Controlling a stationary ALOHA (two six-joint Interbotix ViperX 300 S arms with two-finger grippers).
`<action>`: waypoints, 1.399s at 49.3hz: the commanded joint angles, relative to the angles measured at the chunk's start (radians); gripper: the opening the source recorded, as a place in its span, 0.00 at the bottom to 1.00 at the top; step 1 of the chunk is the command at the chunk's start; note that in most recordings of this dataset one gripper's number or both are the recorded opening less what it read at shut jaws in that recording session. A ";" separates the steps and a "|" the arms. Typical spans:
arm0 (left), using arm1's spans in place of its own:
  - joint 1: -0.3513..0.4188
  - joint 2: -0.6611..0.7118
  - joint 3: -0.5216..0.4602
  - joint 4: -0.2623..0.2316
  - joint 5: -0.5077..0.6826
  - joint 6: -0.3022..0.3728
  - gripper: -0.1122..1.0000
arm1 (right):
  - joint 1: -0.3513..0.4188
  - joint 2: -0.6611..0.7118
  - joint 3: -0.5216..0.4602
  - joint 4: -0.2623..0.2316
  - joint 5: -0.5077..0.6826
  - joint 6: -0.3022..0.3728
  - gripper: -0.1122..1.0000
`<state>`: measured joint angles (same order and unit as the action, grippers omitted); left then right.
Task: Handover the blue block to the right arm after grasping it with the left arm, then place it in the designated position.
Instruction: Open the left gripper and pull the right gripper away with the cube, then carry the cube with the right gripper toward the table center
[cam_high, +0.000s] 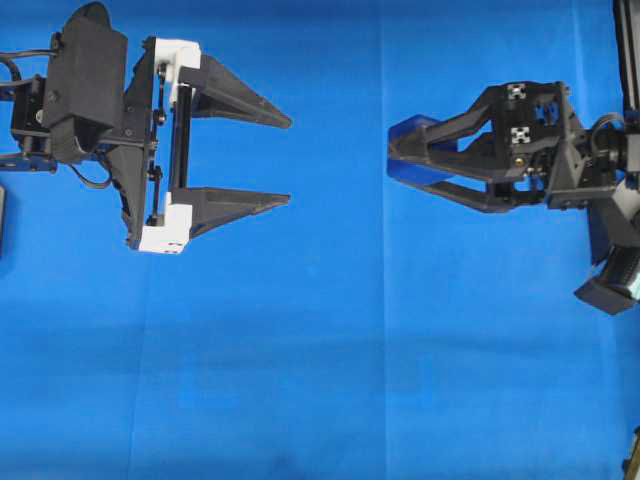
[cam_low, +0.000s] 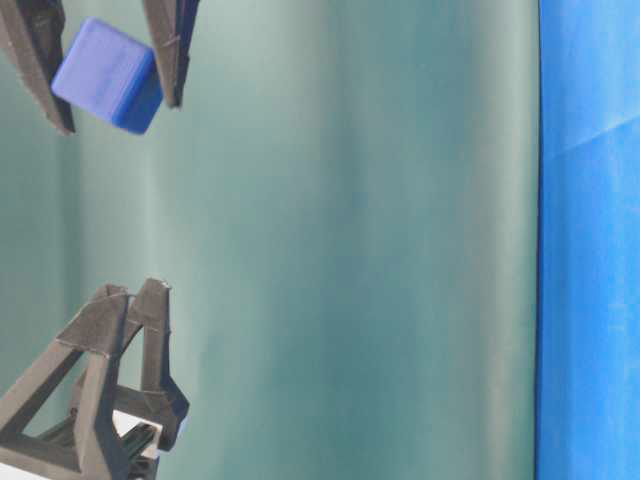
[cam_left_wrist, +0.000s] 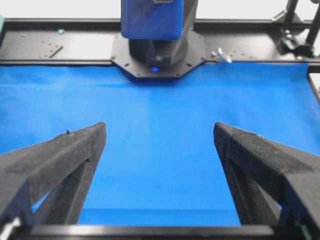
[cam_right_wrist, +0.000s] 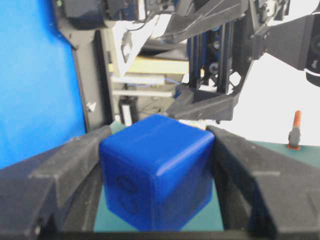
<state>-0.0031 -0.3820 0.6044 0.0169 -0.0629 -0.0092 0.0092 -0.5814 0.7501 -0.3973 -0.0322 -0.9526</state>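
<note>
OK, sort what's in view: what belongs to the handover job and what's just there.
Job:
- blue block, clamped in the right gripper
- left gripper, open and empty

Just there:
- blue cloth
- green backdrop
- arm base

Left gripper (cam_high: 285, 160) level, jaws spread wide, nothing between. Right gripper (cam_high: 395, 160) rolled, facing it, clamped on block (cam_right_wrist: 155, 172).

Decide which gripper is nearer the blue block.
Right. The right gripper has the blue block clamped between its fingers; the left gripper stands open, well apart from it across the cloth.
</note>
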 joint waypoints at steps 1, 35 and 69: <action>-0.003 -0.018 -0.012 0.000 -0.005 0.000 0.93 | 0.005 -0.009 -0.012 0.005 0.008 0.003 0.57; -0.003 -0.017 -0.015 0.000 -0.009 0.003 0.93 | 0.005 -0.023 -0.012 0.153 0.009 0.236 0.57; -0.003 -0.018 -0.014 0.000 -0.009 0.005 0.93 | 0.005 -0.095 -0.012 0.299 0.071 1.074 0.57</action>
<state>-0.0046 -0.3820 0.6044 0.0169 -0.0629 -0.0061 0.0107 -0.6627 0.7501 -0.1012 0.0337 0.0859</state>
